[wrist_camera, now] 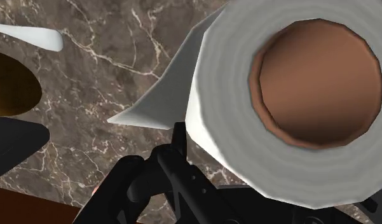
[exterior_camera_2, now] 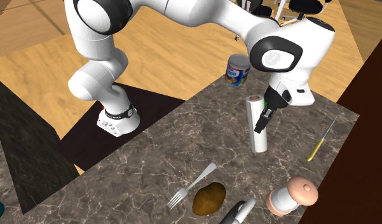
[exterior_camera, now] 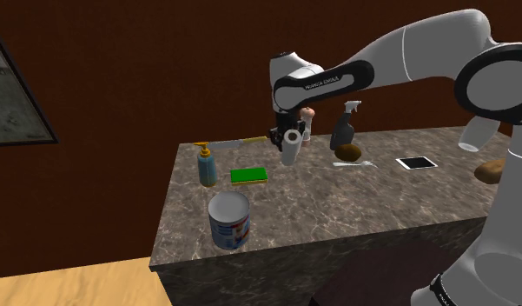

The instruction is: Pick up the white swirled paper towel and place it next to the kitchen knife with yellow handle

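One short sideways carry remains, I judge: in the shoulder view the slim kitchen knife with yellow handle (exterior_camera: 222,142) lies near, to the left of the white paper towel roll with brown core (exterior_camera: 291,148). My black two-finger gripper (exterior_camera_2: 264,121) clasps that upright roll over the marbled counter (exterior_camera: 337,209).

White arm (exterior_camera: 424,52), dark joints (exterior_camera: 498,83), black jaws.
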Robot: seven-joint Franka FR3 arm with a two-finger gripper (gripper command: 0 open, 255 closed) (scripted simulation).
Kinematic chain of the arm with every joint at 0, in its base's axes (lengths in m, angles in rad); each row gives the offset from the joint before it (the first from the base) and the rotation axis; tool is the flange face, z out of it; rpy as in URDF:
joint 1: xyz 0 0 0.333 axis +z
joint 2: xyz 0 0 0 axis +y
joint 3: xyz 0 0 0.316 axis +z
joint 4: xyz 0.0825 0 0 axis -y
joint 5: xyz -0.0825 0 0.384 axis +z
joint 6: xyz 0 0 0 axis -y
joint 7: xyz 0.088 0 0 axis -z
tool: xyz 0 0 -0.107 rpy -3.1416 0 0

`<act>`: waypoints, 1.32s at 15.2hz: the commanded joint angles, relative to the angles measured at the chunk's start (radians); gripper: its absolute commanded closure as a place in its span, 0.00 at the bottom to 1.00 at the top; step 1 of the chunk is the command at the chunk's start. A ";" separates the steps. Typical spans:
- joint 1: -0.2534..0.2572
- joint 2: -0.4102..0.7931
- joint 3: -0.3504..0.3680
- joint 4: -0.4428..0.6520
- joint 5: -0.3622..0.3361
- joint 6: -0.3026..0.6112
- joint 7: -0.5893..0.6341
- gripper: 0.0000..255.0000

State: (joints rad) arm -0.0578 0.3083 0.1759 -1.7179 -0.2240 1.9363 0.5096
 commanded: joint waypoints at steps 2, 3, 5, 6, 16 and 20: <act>-0.001 0.019 -0.002 -0.029 -0.005 0.036 0.007 1.00; -0.001 0.024 -0.003 -0.036 -0.007 0.047 0.009 1.00; -0.001 0.034 -0.004 -0.049 -0.011 0.070 0.014 1.00; -0.001 0.040 -0.005 -0.055 -0.013 0.081 0.017 1.00; -0.001 0.055 -0.006 -0.069 -0.019 0.110 0.024 1.00; 0.000 0.062 -0.006 -0.056 -0.019 0.104 0.024 0.00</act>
State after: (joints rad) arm -0.0581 0.3686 0.1693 -1.7742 -0.2436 2.0400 0.5332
